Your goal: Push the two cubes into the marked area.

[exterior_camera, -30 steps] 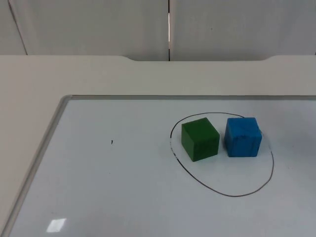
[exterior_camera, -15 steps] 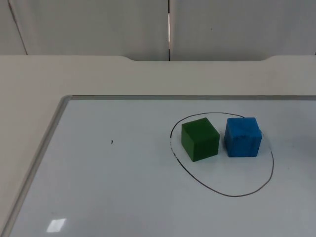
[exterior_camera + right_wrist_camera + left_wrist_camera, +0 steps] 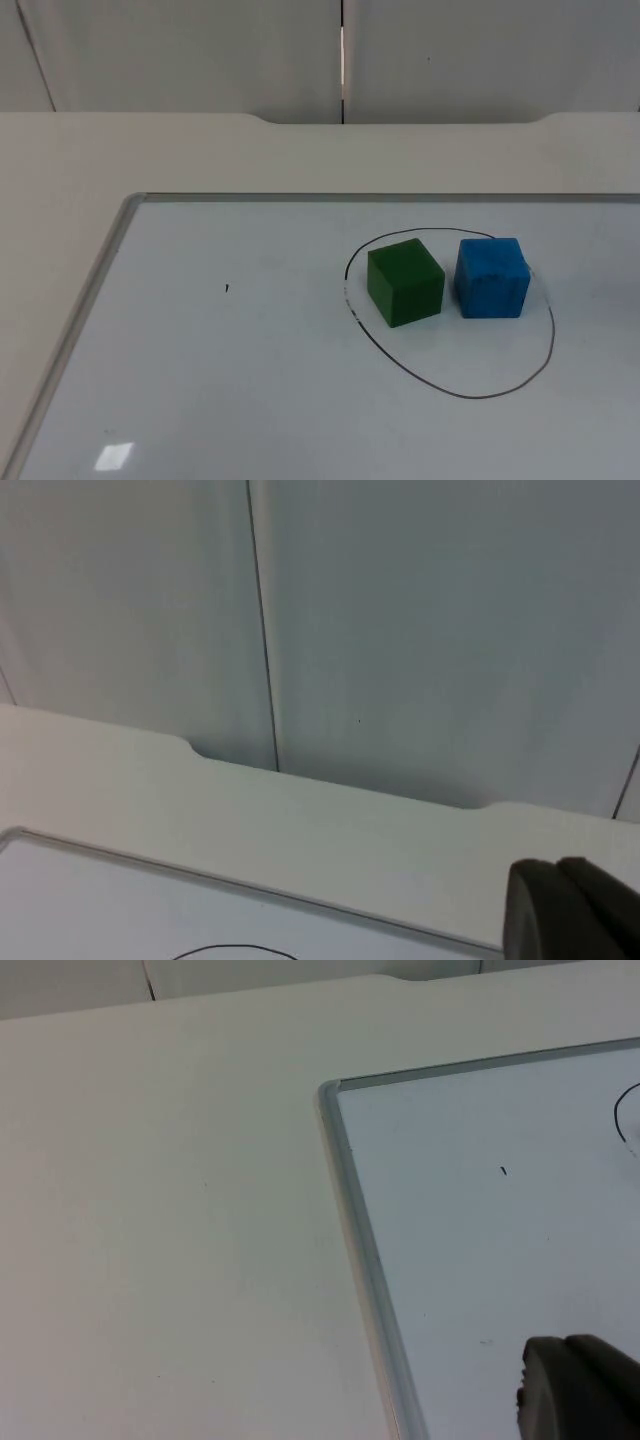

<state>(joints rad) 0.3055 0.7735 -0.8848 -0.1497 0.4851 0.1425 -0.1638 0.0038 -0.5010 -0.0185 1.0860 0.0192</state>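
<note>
- The green cube (image 3: 405,281) and the blue cube (image 3: 492,277) both sit inside the marked area (image 3: 551,340), a black hand-drawn loop on the whiteboard (image 3: 230,380) that lies on the table (image 3: 150,150).
- The cubes stand side by side in the far part of the loop, close together with a narrow gap between them, green toward the left arm's side and blue toward the right arm's side.
- The green cube lies just inside the line on its side; the blue cube's far corner comes very near the line, though it appears to be within it.
- Judged from this layout, the pushing looks done and nothing seems left but to keep the arms clear.
- The left hand (image 3: 580,1388) hangs above the whiteboard near its framed edge (image 3: 360,1250), well apart from both cubes; one dark fingertip is seen, the hand is closed, and nothing appears to be held.
- The right hand (image 3: 570,910) points toward the grey wall (image 3: 420,630) beyond the table's far edge, with the far arc of the loop just in sight; it is closed too.
- The left arm appears to be waiting and the right arm is still moving, both away from the work.
</note>
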